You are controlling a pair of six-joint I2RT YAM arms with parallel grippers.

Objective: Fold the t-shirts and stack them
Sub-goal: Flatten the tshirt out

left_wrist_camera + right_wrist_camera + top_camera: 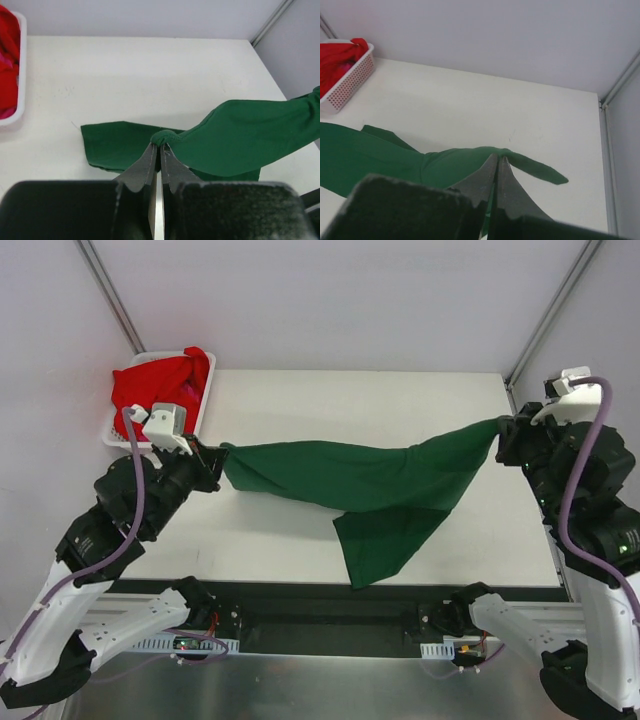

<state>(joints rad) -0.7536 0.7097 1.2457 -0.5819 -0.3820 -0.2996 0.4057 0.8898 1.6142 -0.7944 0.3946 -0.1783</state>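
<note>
A dark green t-shirt [360, 480] is stretched in the air across the table between my two grippers, a loose flap hanging toward the near edge. My left gripper [214, 454] is shut on its left end; the wrist view shows the pinched bunch of green t-shirt [240, 140] at the fingertips of the left gripper [161, 146]. My right gripper [503, 430] is shut on the right end, where the green t-shirt [445, 162] folds over the right gripper [497, 157]. A bright red t-shirt [160, 380] lies crumpled in the basket.
A white slotted basket [205, 400] stands at the table's far left corner, also seen in the left wrist view [21, 95] and the right wrist view [350, 80]. The white table [400, 400] ends at a grey wall; metal posts stand at both back corners.
</note>
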